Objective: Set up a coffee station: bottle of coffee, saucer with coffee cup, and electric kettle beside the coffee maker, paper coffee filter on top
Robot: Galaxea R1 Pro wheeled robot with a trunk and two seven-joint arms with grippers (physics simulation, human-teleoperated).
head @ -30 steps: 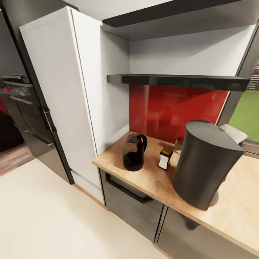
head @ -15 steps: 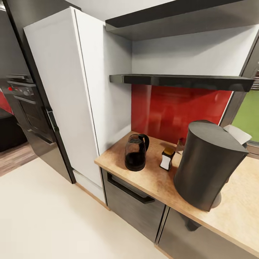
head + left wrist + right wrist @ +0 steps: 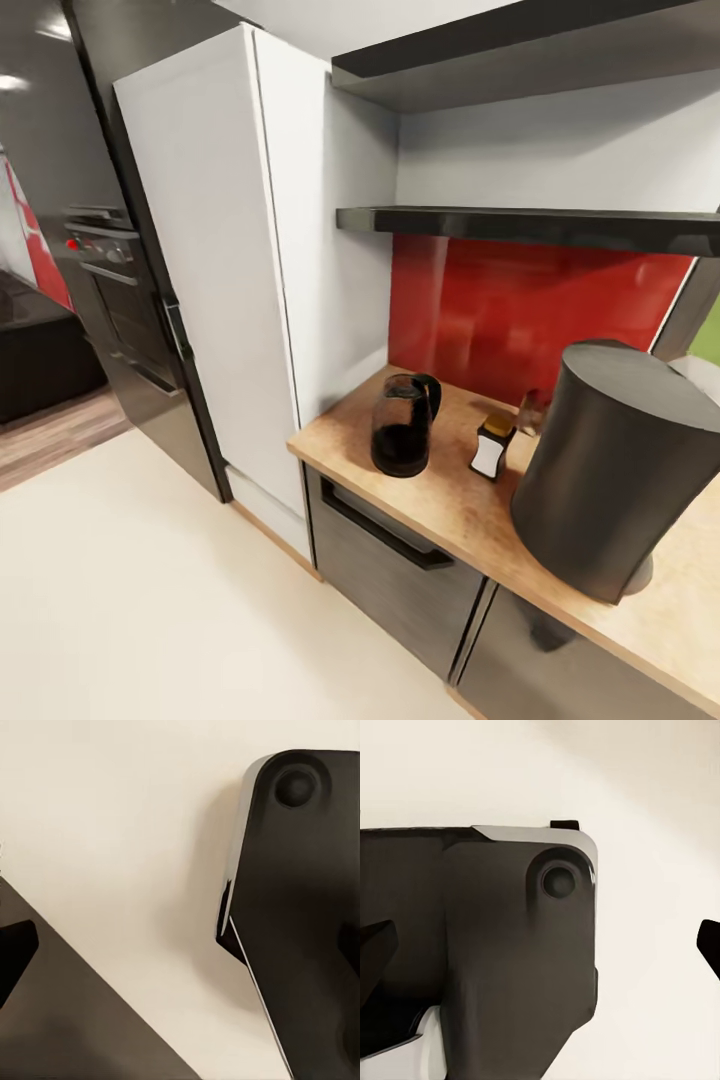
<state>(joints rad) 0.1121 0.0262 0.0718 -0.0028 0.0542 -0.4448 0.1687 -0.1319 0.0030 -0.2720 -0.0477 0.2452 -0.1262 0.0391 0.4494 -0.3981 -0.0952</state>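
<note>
The small dark bottle of coffee (image 3: 491,446) with a tan cap sits on the light wood-grain kitchen countertop (image 3: 450,505), and its white label is too small to read. Just left of it is the rounded black glassy electric kettle (image 3: 402,424); to its right, the tall dark grey cylinder (image 3: 612,468). Above them hangs the thin black kitchen shelf (image 3: 540,226), in front of the glossy red backsplash (image 3: 520,305). The wrist views show cream floor (image 3: 120,832) and dark robot parts; can't tell how the jaws stand.
</note>
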